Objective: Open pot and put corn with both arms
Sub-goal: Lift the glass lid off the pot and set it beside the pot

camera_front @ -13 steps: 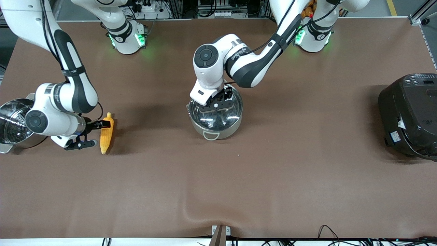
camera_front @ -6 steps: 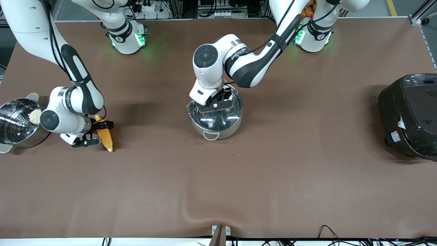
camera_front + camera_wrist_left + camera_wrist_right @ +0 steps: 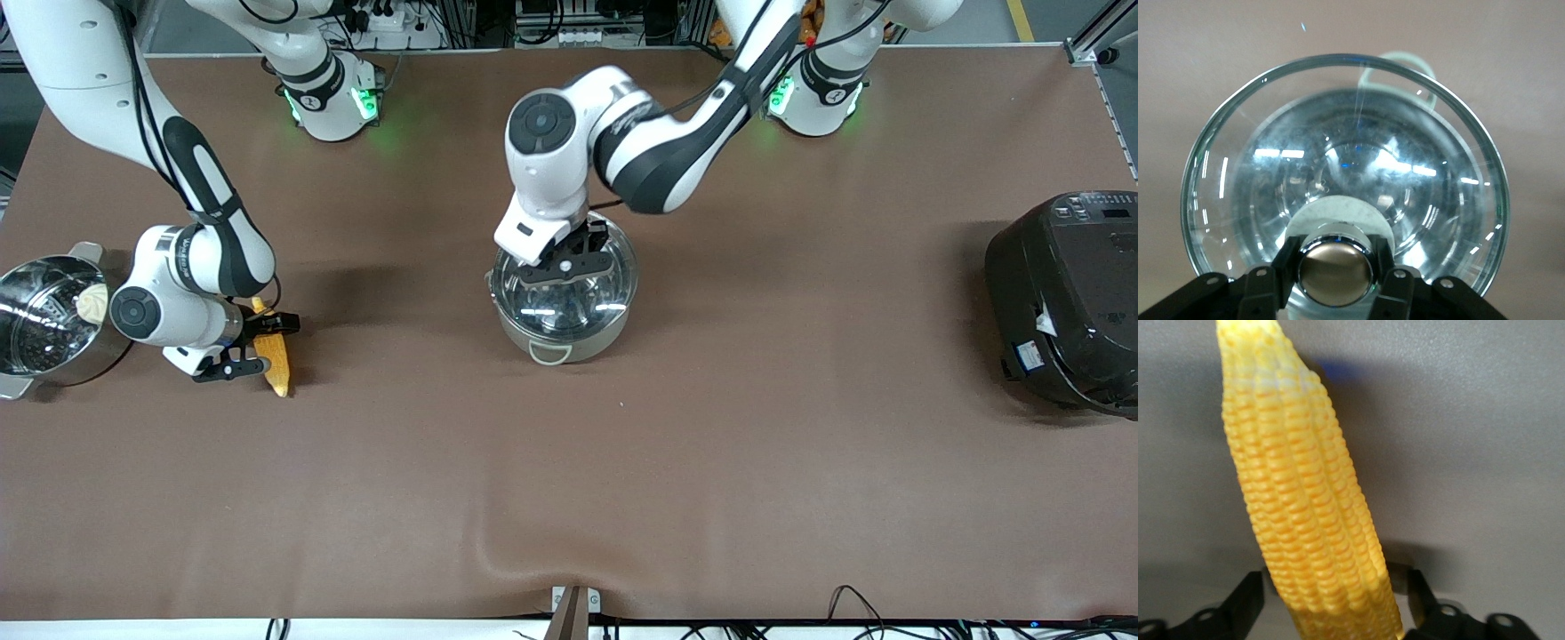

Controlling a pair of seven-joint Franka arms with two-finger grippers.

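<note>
**Lid gripped, corn not yet gripped: one claw loaded**

The left claw is clamped on the knob of the glass lid, right over the stainless-steel pot at mid-surface. In the left wrist view the two fingers press against the knob from either side. From the front the lid looks slightly offset from the pot's rim, so it seems to be just off its seat, though how high I cannot tell.

The right claw is open around the corn cob near the right arm's end of the surface, just beside the steel steamer pot. The right wrist view shows the cob running out between the fingers, not yet gripped near its thick end with the pointed tip leading. Whether the tip touches the surface is unclear.

What could go wrong from here:
- The knob is smooth and rounded; a tilt of the wrist could let the heavy glass lid slip and drop onto the pot or the surface.
- The corn is about to be held close to one end, so its long free length may swing or pivot in the grip during transfer.
- If the lid is not carried well away, the right arm could meet the left arm over the pot.
- The cob may catch the rim if it comes in flat.

The black rice cooker stands at the left arm's end, well apart.
</note>
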